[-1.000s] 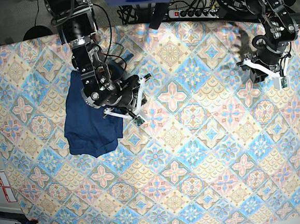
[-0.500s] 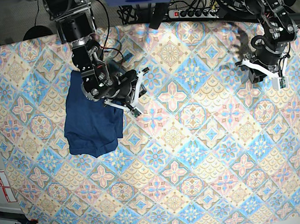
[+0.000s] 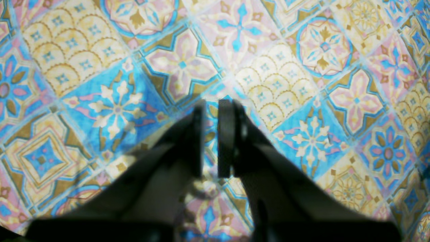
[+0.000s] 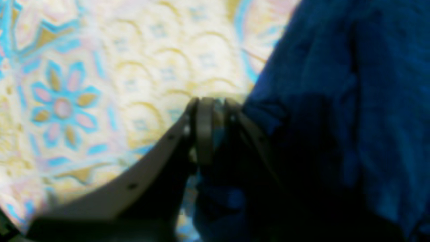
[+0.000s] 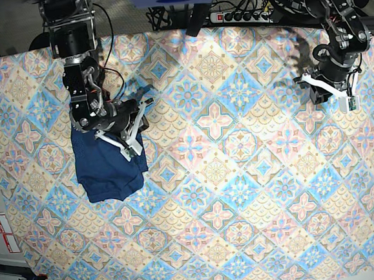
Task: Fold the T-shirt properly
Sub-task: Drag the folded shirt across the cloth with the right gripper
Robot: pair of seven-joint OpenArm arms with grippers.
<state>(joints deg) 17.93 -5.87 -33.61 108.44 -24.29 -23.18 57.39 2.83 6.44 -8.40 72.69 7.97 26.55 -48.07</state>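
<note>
The T-shirt (image 5: 108, 165), folded into a dark navy bundle, is lying at about nine o'clock on the tablecloth (image 5: 243, 194). The right gripper (image 5: 134, 128) is down on the cloth at the bundle's upper right edge; in the right wrist view its jaws are standing nearly together, and whether any cloth is pinched between them cannot be told. Far over at two o'clock, the left gripper (image 3: 211, 137) is hanging above bare tablecloth, jaws narrow and holding nothing.
</note>
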